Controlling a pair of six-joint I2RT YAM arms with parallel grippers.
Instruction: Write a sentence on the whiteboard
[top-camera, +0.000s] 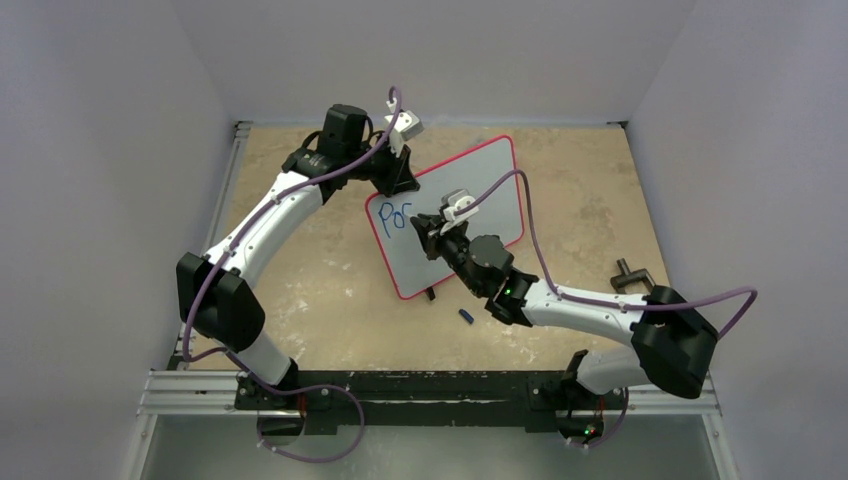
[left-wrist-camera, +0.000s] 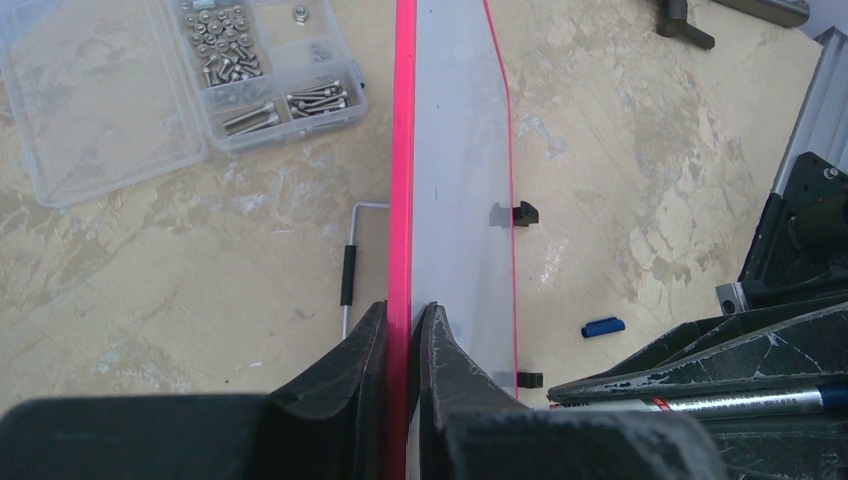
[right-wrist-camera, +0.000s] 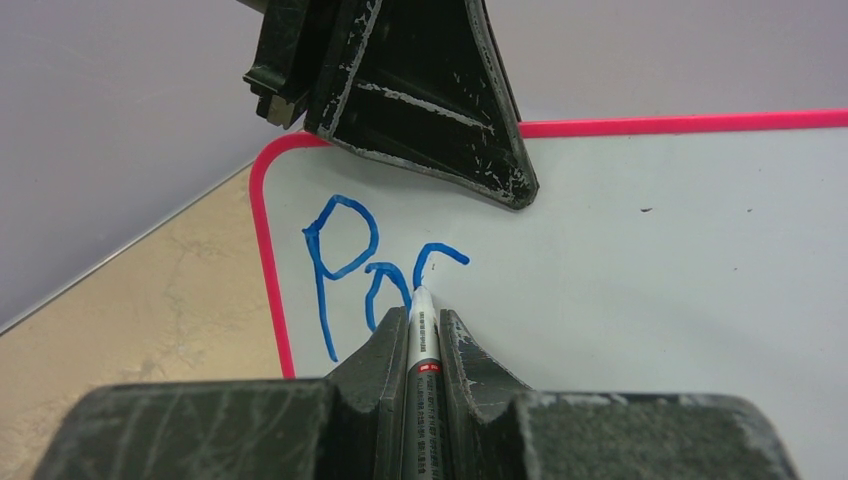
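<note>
The whiteboard (top-camera: 485, 185), white with a thin red frame, stands tilted on its clip feet. Blue letters "Por" (top-camera: 397, 216) are written at its upper left. My left gripper (top-camera: 400, 172) is shut on the board's top edge; in the left wrist view (left-wrist-camera: 405, 315) its jaws pinch the red frame (left-wrist-camera: 403, 150). My right gripper (top-camera: 432, 232) is shut on a silver marker (right-wrist-camera: 423, 370). The marker's tip touches the board (right-wrist-camera: 650, 260) at the foot of the "r" (right-wrist-camera: 432, 262).
A blue marker cap (top-camera: 466, 316) lies on the table near the board's lower edge. A clear box of screws (left-wrist-camera: 150, 90) and an Allen key (left-wrist-camera: 348, 275) lie behind the board. A black clamp handle (top-camera: 628, 275) sits at the right.
</note>
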